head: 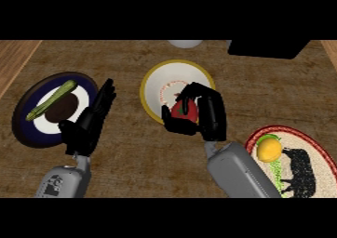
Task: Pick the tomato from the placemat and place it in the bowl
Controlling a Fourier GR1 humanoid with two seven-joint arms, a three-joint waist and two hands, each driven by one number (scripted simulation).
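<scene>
I am looking steeply down at the counter [151, 153], a brown wood-grain top. My right hand [198, 111] is curling round the tomato [183, 110]; the fingers and thumb are wrapping it so that only a red patch is showing between them. The hand and tomato are sitting over the lower right part of the bowl [168, 76], a white dish with a yellow rim, near the middle of the view. I cannot tell whether the tomato is touching the bowl's inside or hanging above it. A faint ring of red marks is showing on the bowl's white floor, just left of the hand.

My left hand [89, 121] is lying open, fingers straight and pointing up the view, holding nothing. It is resting just beside the right edge of a plate [23, 121], which has a dark rim, a blue band and a white middle. On that plate a green courgette [52, 99] is lying on a slant, next to a dark brown round thing [63, 109] that I cannot make out.

At lower right the placemat [322, 158] is showing as a beige oval with a red edge and a black animal figure [300, 173] printed on it. A lemon [269, 149] is sitting on its left part, well apart from the tomato. I am finding no readable writing or brand mark anywhere.
</scene>
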